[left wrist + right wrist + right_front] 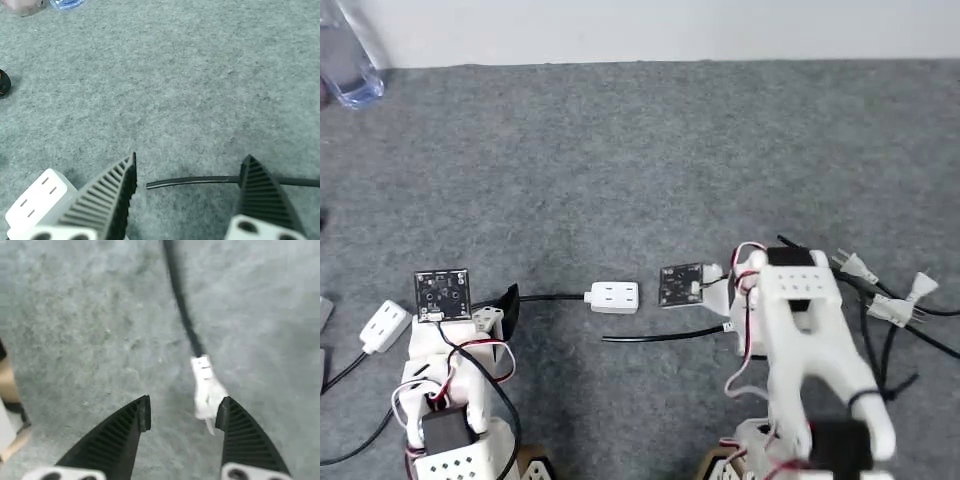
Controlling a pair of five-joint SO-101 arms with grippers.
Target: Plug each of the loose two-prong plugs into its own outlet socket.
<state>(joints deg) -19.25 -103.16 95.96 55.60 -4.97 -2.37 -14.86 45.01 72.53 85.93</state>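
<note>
Left claw wide open, empty, above black cord, right claw open, empty, at white plug

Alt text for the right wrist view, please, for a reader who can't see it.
A white two-prong plug lies on grey carpet between the tips of the open right gripper, close to the right finger. The plug's black cord runs away from the gripper across the carpet.
</note>
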